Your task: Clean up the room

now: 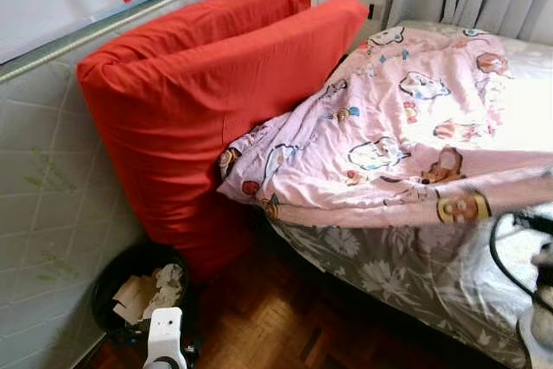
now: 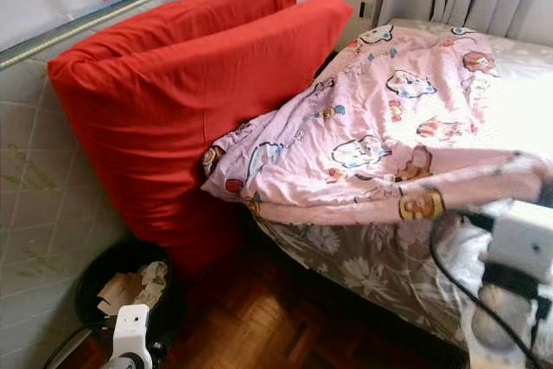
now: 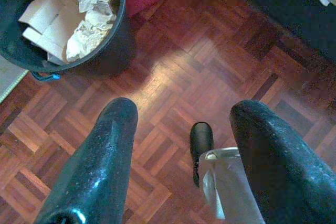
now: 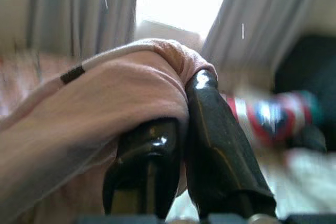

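Head views: we list a pink cartoon-print blanket (image 1: 406, 136) spread on the bed (image 1: 415, 274), against a folded red mattress (image 1: 199, 101).

Left wrist: left tool (image 3: 181, 156) parted above parquet floor (image 3: 173, 77), near a paper-filled black bin (image 3: 113, 51).

Right wrist: right tool (image 4: 181, 124) clamped on blanket edge.

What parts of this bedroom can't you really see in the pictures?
- The bin's bottom: paper scraps cover it in the left wrist view.
- The right tool, shut on the pink blanket: the right eye view's edge cuts off its arm.
- Room behind the blanket: blurred in the right wrist view.
- Under the bed: too dark.
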Available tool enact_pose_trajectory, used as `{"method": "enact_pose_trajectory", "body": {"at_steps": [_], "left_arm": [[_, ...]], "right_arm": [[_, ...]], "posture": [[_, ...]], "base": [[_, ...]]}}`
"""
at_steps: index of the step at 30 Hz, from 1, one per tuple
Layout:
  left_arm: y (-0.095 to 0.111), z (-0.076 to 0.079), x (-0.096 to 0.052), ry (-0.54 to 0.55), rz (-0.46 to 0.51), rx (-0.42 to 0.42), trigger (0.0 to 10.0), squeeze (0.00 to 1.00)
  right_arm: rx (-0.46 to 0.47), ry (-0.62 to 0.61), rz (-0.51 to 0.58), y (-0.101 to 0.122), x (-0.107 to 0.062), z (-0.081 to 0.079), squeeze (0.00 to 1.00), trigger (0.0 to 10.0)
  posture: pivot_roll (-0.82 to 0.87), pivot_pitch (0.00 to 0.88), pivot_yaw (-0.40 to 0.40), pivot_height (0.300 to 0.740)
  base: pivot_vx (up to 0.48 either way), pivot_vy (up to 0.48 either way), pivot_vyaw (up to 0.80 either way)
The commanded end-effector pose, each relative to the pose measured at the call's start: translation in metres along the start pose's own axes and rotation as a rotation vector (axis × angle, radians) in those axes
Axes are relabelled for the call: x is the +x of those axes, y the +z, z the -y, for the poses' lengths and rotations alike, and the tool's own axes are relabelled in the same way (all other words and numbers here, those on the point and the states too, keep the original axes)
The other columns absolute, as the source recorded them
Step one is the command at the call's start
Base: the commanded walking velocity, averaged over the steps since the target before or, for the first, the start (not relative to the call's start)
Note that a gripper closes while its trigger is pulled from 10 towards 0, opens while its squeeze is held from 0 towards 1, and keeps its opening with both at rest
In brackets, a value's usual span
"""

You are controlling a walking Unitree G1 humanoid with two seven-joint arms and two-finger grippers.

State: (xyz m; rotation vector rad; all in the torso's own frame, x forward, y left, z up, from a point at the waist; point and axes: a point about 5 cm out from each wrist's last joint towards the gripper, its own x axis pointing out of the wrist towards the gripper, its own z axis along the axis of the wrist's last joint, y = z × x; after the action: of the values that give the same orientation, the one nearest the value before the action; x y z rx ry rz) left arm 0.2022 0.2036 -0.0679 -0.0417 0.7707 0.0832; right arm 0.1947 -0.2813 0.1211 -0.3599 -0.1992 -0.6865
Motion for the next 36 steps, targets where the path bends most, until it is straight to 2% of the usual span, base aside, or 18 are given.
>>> {"method": "enact_pose_trajectory", "body": {"at_steps": [1,3,5,11,15,18,20,28,36], "left_arm": [[-0.003,-0.003,-0.001,0.005,-0.012,-0.005,10.0,0.0],[-0.003,-0.003,-0.001,0.004,-0.011,-0.003,10.0,0.0],[-0.003,-0.002,-0.001,-0.002,-0.012,-0.001,10.0,0.0],[-0.001,-0.001,0.0,-0.01,-0.007,0.006,10.0,0.0],[-0.001,0.001,0.0,-0.015,-0.005,0.008,10.0,0.0],[-0.001,0.001,0.0,-0.019,-0.005,0.008,10.0,0.0],[-0.001,0.002,0.0,-0.02,-0.005,0.007,10.0,0.0],[-0.002,0.002,0.0,-0.026,-0.01,0.006,10.0,0.0],[-0.003,0.001,-0.001,-0.028,-0.009,0.008,10.0,0.0]], "right_arm": [[0.012,-0.022,-0.035,-0.006,-0.001,0.004,0.0,10.0],[0.011,-0.031,-0.125,-0.022,-0.011,0.007,0.0,10.0],[0.023,-0.021,-0.305,-0.054,-0.03,0.009,0.0,10.0],[-0.015,-0.03,-0.536,-0.098,-0.057,0.014,0.0,10.0],[-0.046,0.051,-0.7,-0.129,-0.079,0.007,0.0,10.0],[-0.061,0.062,-0.791,-0.143,-0.091,0.007,0.0,10.0],[-0.081,0.052,-0.811,-0.147,-0.095,0.009,0.0,10.0],[-0.07,0.015,-0.984,-0.171,-0.121,0.016,0.0,10.0],[-0.092,0.045,-1.047,-0.179,-0.132,0.02,0.0,10.0]], "posture": [[0.04,0.072,0.063,0.74],[0.04,0.072,0.062,0.74],[0.04,0.071,0.061,0.74],[0.04,0.071,0.058,0.74],[0.04,0.07,0.056,0.74],[0.04,0.069,0.055,0.74],[0.04,0.069,0.055,0.74],[0.05,0.07,0.053,0.74],[0.05,0.073,0.054,0.74]], "base": [[0.0,0.0,0.0],[0.0,0.0,0.0],[0.0,0.0,0.0],[0.0,0.0,0.0],[0.0,0.0,0.0],[0.0,0.0,0.0],[0.0,0.0,0.0],[0.0,0.0,0.0],[0.0,0.0,0.0]]}}
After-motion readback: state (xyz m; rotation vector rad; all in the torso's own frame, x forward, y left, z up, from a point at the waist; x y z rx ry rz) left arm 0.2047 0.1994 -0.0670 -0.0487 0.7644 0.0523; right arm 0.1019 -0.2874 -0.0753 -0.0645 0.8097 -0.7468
